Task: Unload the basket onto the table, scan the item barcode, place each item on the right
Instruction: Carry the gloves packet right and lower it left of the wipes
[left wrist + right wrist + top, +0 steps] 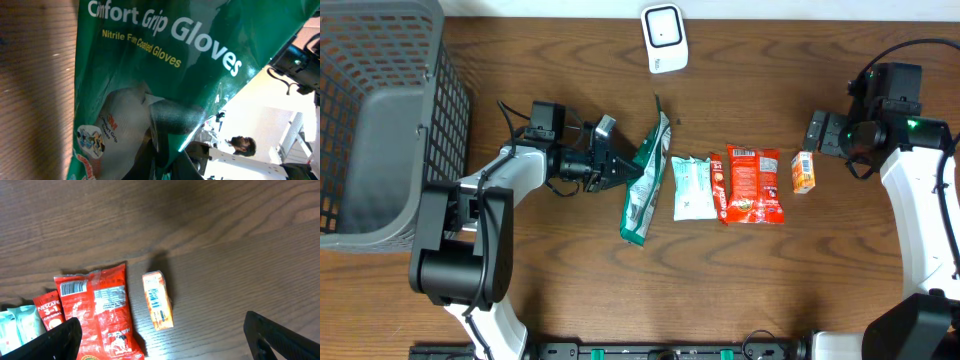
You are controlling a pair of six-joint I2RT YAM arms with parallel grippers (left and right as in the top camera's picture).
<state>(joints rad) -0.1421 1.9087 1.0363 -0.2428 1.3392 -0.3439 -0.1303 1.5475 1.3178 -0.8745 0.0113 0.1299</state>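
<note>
**Glove pack pinched by L arm; scanner well apart at the back**

Far L: grey mesh basket [380, 120], sitting at the worktop's edge.

Next: left gripper [618, 168], jaws clenched on the L long edge of the green glove pack [645, 185], approx. mid-length. The pack lies slantwise. It looks tipped up on the held side w/ its near end down on the worktop, but can't say for sure how much is lifted. In the left wrist view the printed front fills the frame, and no barcode shows on that face. It's prob. on the other side or hidden.

Handling, my read:
- Light, thin film bag w/ soft contents, not fragile.
- Will flop and sag from a one-edge pinch, so the far end may trail or fold over.
- Glossy film, so it may slip in the grip, and glare could spoil a read.
- Best hold is the flat margin near the middle, clear of the code. The present grip seems about right.

Back of worktop, above the pack and well apart from it: white scanner [664, 38].

R of the pack:
- Pale mint packet [693, 188], just beside it.
- Red snack bag [754, 185], w/ a small red sachet at its L side.
- Small orange carton [803, 172], a bit apart.

Far R: right gripper [820, 132], jaws released wide, grasping nothing, hovering near the carton.
</note>
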